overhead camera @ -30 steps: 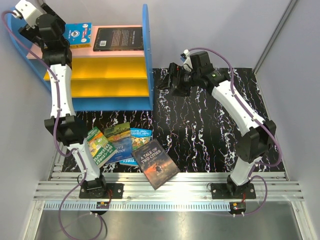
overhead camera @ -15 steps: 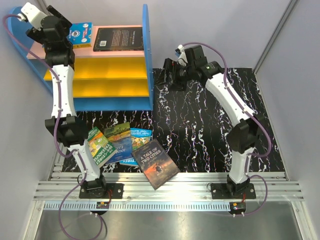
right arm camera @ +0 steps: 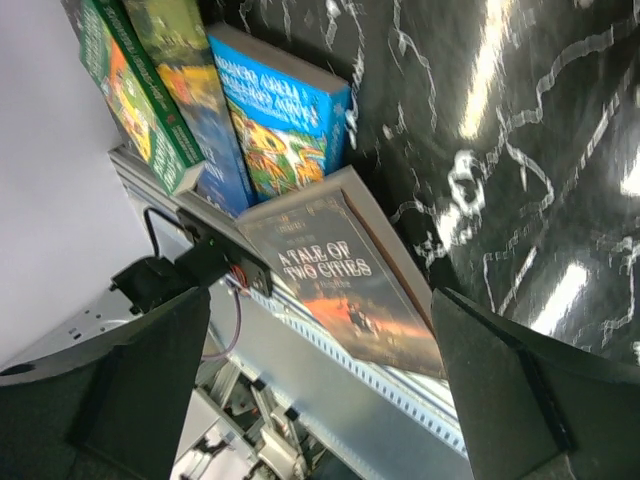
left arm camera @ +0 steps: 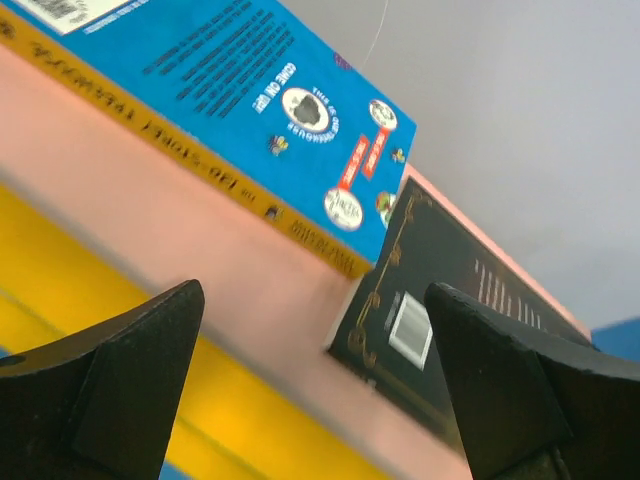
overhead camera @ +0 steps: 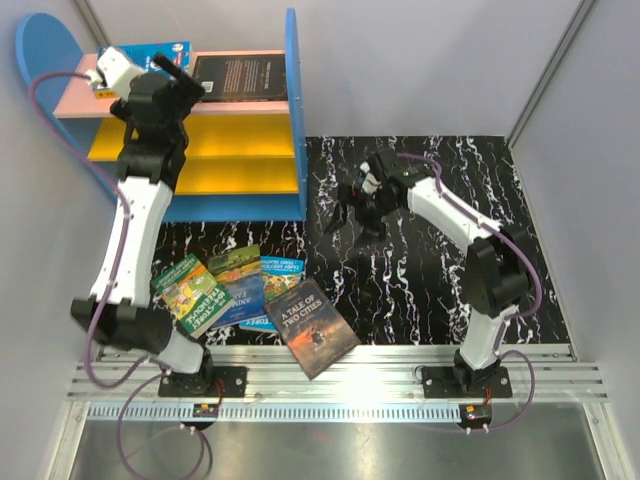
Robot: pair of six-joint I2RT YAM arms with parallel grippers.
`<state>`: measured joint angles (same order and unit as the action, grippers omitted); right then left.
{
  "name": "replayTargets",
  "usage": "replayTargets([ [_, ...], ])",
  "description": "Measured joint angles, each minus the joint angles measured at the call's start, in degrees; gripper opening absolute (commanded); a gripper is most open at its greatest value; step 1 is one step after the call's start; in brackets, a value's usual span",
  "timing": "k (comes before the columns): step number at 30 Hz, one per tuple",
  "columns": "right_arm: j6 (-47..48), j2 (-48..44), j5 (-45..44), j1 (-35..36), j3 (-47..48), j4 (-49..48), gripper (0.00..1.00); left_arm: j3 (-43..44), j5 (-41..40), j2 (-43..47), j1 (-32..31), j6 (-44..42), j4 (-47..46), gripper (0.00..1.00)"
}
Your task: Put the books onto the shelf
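Observation:
The shelf stands at the back left, with a pink top board over yellow boards. Two books lie flat on the top board: a blue one and a dark one. My left gripper hovers open at the board's front edge, holding nothing. Several more books lie near the mat's front edge: a green one, two blue ones, and "A Tale of Two Cities". My right gripper hangs open above the mat, tilted toward them.
A black marbled mat covers the table. Grey walls close in the left, back and right sides. A slotted aluminium rail with both arm bases runs along the near edge; the dark book overhangs it slightly.
My left gripper has swung from the back left of the shelf top to the front edge of the pink board. My right gripper has come from beside the shelf down toward the mat's middle.

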<state>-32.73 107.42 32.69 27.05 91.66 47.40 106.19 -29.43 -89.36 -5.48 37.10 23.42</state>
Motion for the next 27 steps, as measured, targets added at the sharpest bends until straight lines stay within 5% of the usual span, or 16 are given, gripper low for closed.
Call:
replayTargets([
  [7, -1.66, -11.96, 1.36, 0.0, -13.9, -4.33, 1.0, -21.14, 2.36, 18.49, -0.11, 1.44, 10.84, 0.99],
  [12, -2.75, -13.46, 3.54, 0.0, -20.13, -8.7, 1.0, -37.97, 12.81, 27.21, -2.14, 5.75, 17.33, 0.97],
  [20, -5.7, -10.86, 7.63, 0.98, -31.54, -17.66, 1.0, -61.13, 26.49, 33.11, -18.82, 14.73, 24.5, 0.98],
  [27, -9.31, -5.81, 10.05, 6.47, -38.4, -29.99, 1.0, -79.65, 35.28, 44.52, -25.22, 25.09, 20.61, 0.99],
])
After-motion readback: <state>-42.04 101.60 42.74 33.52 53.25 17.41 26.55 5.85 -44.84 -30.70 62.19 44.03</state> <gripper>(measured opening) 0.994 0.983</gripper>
